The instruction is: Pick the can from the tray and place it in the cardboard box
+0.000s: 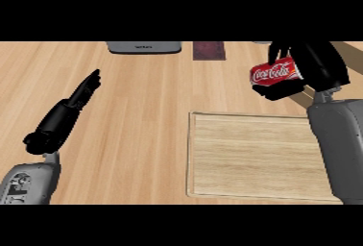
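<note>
Holding the can (275,72) above the bench (142,120), the right hand (312,62) had its black fingers curled round it, up near the far right of the view, beyond the far edge of the tray (248,158); the can was red, cylindrical, lying tilted on its side in the grasp, with white Coca-Cola script readable across its wall; the tray itself was a pale wooden rectangle with a thin raised rim, and nothing lay in it; the bench showed warm wood grain in long boards; the left hand (85,89) rested at the left with straight fingers pressed together, touching nothing; a grey flat-fronted object (144,47) and a dark reddish patterned square (209,50) sat at the far edge, their writing too small to read.
</note>
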Robot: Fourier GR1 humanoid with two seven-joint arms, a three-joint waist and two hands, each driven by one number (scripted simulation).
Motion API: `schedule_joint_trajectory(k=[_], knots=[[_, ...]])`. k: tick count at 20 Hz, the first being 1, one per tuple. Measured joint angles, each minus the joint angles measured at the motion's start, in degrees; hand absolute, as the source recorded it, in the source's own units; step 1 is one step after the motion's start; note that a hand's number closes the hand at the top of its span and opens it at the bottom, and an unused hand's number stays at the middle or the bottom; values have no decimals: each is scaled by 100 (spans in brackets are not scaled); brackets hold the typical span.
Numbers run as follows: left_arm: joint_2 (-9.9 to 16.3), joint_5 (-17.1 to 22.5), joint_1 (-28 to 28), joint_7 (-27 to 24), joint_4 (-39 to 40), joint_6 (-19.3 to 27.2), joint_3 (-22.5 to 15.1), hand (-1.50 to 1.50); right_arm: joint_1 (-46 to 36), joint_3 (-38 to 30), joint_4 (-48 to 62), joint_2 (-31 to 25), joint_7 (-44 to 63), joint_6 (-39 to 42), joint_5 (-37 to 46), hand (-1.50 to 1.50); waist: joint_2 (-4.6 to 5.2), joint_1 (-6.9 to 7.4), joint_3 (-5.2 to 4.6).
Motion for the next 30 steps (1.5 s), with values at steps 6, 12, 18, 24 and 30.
schedule_joint_trajectory(k=[6,12,18,24,30], knots=[[-62,-19,4,44,-74,-9,-63,0,-590,-961,547,-325,623,-234,-213,150,24,72,1],[-130,-68,79,92,-224,1,-133,0,-1066,-1610,1789,-992,387,-581,-340,150,42,125,4],[-70,10,-75,104,-136,-106,-55,0,-1393,-1621,3224,-1827,-98,-485,-14,150,82,191,4],[-190,-72,-49,14,-118,-46,-169,0,-1622,-1513,4565,-2512,-538,279,195,150,124,285,10],[-150,-7,-175,105,-154,-131,-138,0,-1694,-1264,5573,-2945,-1023,683,540,-150,148,353,18]])
